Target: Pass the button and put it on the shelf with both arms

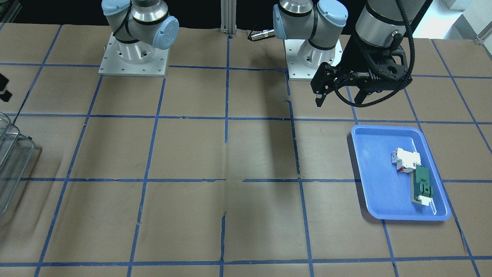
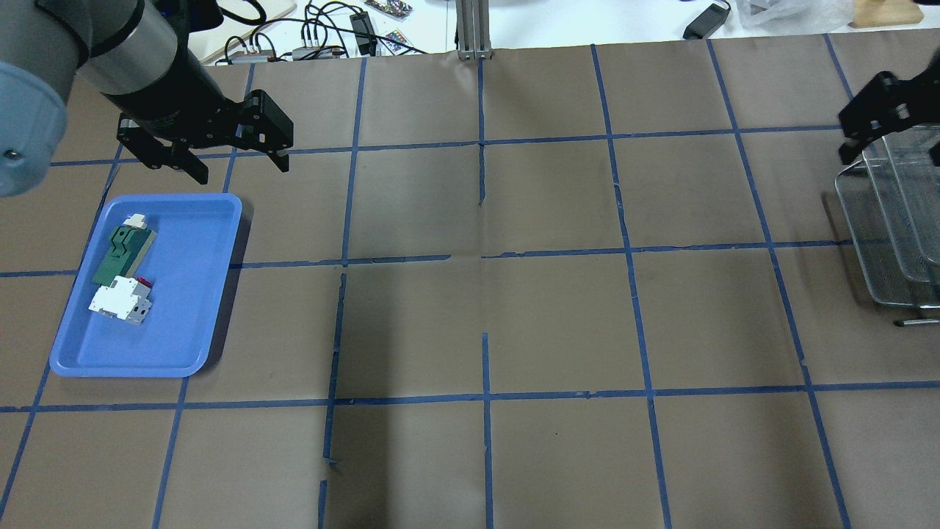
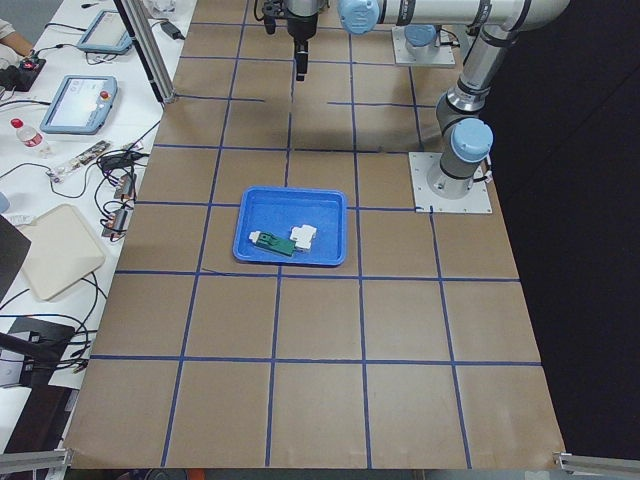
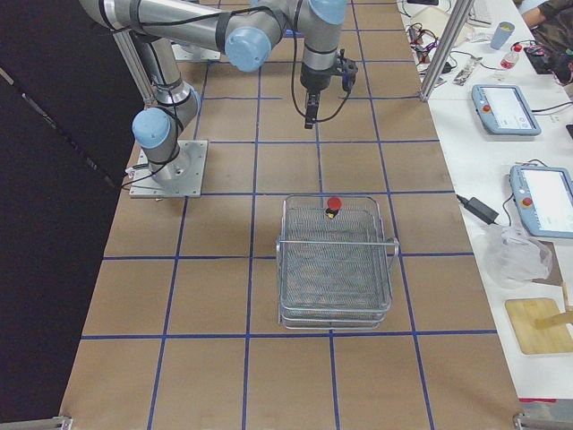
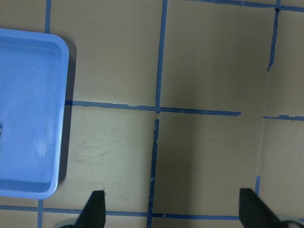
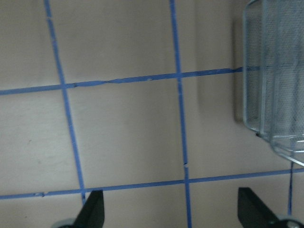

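Observation:
The button (image 4: pixel 333 207), with a red cap on a dark body, sits on the top tier of the wire shelf (image 4: pixel 336 264), at its end nearest the table's middle. The button shows only in the exterior right view. The shelf also shows at the overhead view's right edge (image 2: pixel 885 228) and in the right wrist view (image 6: pixel 275 71). My right gripper (image 6: pixel 172 211) is open and empty. It hangs above the table on the side of the shelf (image 4: pixel 310 109) toward the table's middle. My left gripper (image 2: pixel 229 160) is open and empty, just beyond the blue tray's edge nearest the table's middle.
The blue tray (image 2: pixel 183 330) on my left holds a white-and-red block (image 2: pixel 117 301) and a green flat part (image 2: pixel 121 253). Brown paper with a blue tape grid covers the table. The arm bases (image 1: pixel 132 57) stand at the table's robot-side edge.

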